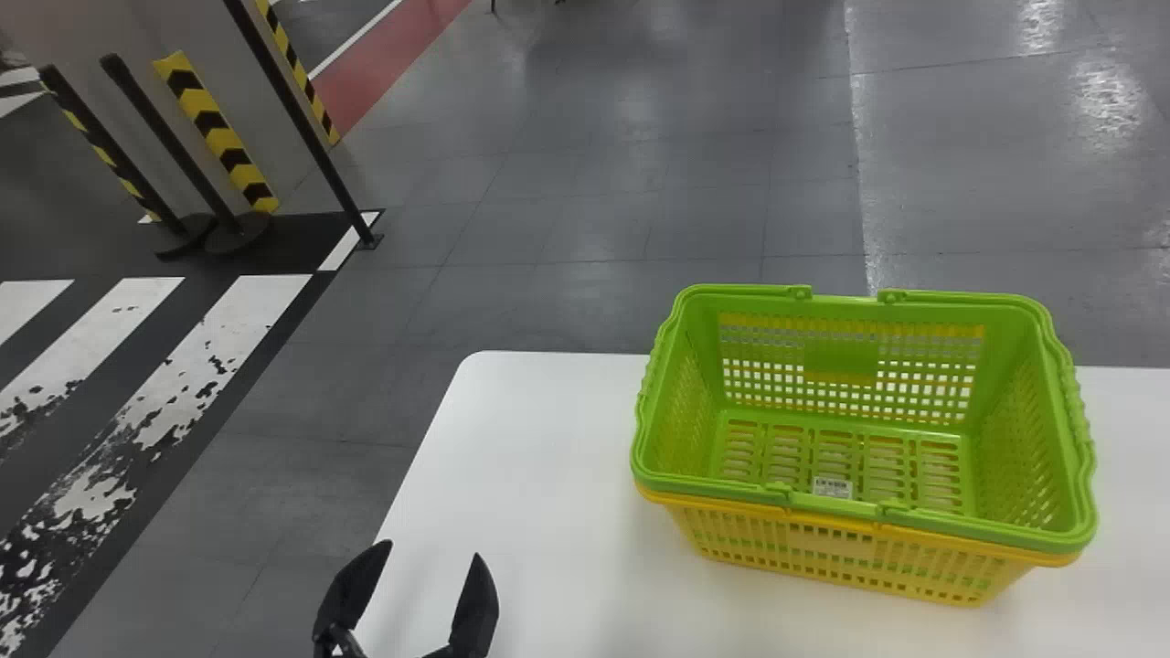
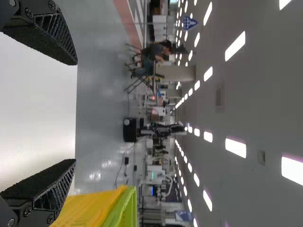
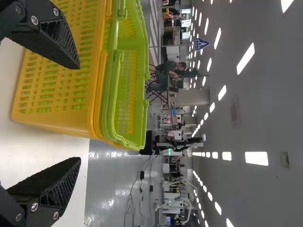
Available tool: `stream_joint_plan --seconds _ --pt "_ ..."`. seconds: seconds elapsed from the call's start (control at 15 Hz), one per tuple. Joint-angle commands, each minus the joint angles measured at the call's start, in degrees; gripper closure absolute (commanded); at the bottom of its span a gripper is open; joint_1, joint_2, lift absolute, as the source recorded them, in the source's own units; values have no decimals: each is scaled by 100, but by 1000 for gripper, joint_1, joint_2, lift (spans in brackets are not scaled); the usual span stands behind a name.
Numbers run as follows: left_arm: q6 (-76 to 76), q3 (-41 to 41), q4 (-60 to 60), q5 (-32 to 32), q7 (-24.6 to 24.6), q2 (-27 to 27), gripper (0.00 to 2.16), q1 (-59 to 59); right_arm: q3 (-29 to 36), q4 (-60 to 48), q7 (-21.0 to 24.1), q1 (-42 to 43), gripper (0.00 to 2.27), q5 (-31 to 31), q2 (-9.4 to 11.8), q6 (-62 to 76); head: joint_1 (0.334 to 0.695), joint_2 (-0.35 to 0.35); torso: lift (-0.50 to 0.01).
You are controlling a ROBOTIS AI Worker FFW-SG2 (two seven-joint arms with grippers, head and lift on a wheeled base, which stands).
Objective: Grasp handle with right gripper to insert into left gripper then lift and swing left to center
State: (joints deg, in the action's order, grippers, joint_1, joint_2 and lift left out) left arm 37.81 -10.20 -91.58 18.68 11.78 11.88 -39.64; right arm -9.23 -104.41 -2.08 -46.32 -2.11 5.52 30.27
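The left gripper (image 1: 434, 548) is nearest, over the table's left part, its fingers wide apart with nothing between them. To its right, a green basket (image 1: 841, 356) sits nested in a yellow basket (image 1: 841, 546) on the white table (image 1: 530, 439), a green handle (image 3: 113, 85) folded down along the rim. The right gripper (image 3: 80, 112) is beside the baskets' right end, spread wide, gripping nothing.
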Motion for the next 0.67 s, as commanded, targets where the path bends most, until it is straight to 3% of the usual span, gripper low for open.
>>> stream_joint_plan --seconds 0.0,0.6 --pt "-50 -70 -141 -39 17 -10 73 88 0 0 -3 -9 124 0 2 0 695 350 -93" --pt "-2968 -598 -1389 163 281 43 70 1072 -9 0 -3 -44 127 -9 11 0 695 350 -93"
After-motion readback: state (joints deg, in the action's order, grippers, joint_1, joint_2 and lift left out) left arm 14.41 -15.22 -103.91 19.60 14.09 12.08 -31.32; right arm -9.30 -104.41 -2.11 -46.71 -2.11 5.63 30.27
